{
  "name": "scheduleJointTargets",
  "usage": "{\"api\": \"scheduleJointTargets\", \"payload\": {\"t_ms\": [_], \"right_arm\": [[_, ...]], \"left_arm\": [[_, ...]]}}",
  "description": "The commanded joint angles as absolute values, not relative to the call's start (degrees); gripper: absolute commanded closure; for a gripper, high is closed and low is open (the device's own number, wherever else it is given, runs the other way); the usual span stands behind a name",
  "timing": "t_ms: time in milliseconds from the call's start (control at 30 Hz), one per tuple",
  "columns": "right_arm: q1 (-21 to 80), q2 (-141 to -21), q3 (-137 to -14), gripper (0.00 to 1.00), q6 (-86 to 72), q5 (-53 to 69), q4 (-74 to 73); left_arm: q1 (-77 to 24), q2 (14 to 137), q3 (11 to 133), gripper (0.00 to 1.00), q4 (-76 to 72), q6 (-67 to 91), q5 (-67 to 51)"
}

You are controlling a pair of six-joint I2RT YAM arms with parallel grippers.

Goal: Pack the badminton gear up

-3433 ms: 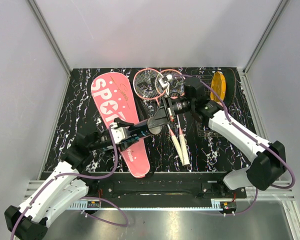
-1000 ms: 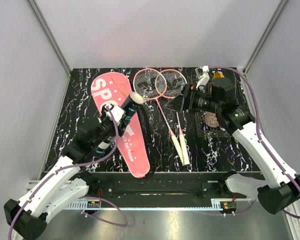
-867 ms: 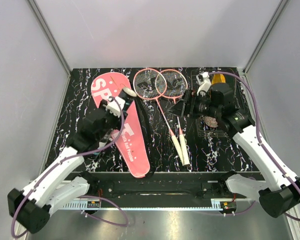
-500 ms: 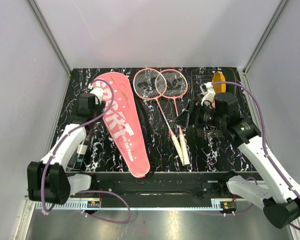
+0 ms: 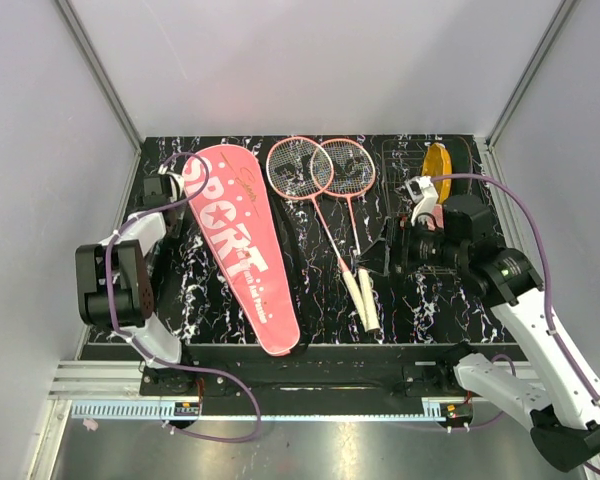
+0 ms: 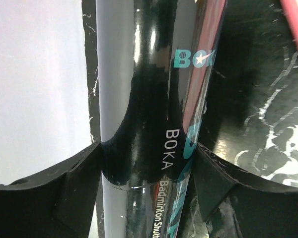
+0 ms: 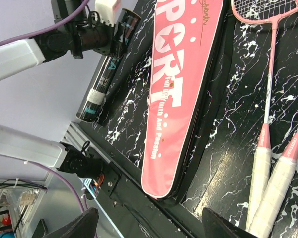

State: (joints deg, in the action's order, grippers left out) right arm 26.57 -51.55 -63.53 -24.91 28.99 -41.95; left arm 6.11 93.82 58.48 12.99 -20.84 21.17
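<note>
At the table's left edge, left tool clamps the black tube; right tool gapes mid-table.

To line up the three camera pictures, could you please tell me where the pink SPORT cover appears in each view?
Top external: the pink cover lies left of centre, slanting toward the near edge.
Left wrist: only a pink sliver in the top right corner, probably its edge.
Right wrist: upper middle, lettering readable.
Shared landmark: the black tube, left of the cover in both wrist views.
</note>
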Motion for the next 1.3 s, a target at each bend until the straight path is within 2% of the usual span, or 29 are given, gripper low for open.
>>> {"api": "scheduleJointTargets", "payload": {"t_ms": [0, 267, 400, 500, 533, 633, 667, 800, 900, 967, 1267], "right_arm": [[26.7, -49.8, -66.3, 0.12, -21.7, 30.2, -45.2], [26.8, -51.0, -66.6, 0.12, -20.7, 29.8, -45.4], [26.8, -51.4, -66.6, 0.12, -20.6, 29.8, -44.9], [26.8, -51.8, -66.7, 0.12, -20.7, 29.8, -44.4], [26.8, -51.8, -66.8, 0.12, -20.7, 29.8, -44.5], [26.7, -51.8, -66.9, 0.12, -20.8, 29.6, -44.0], [26.7, -51.9, -66.9, 0.12, -20.7, 29.5, -43.9], [26.8, -51.8, -66.9, 0.12, -20.8, 29.4, -43.9], [26.8, -51.7, -66.7, 0.12, -20.8, 29.6, -43.9], [26.8, -51.6, -66.5, 0.12, -20.7, 29.5, -43.8], [26.7, -51.5, -65.8, 0.12, -20.8, 29.4, -43.7]], "left_arm": [[9.0, 96.1, 62.0, 1.00, 8.7, -26.6, 20.6], [10.4, 101.4, 65.0, 1.00, 12.2, -25.0, 16.1], [10.5, 104.1, 68.0, 0.96, 15.3, -22.6, 15.7], [10.7, 107.7, 72.5, 0.86, 21.6, -20.3, 15.0], [10.8, 108.4, 72.8, 0.78, 22.2, -20.2, 14.0], [10.9, 108.5, 72.3, 0.63, 22.5, -19.1, 10.9], [10.9, 108.5, 72.2, 0.50, 22.6, -19.0, 10.4], [11.0, 108.3, 72.2, 0.17, 23.2, -18.4, 9.8], [11.1, 106.8, 72.0, 0.09, 23.0, -17.5, 9.6], [11.1, 105.2, 71.5, 0.01, 22.6, -17.2, 9.8], [11.1, 98.4, 70.7, 0.01, 20.9, -14.8, 13.0]]}}
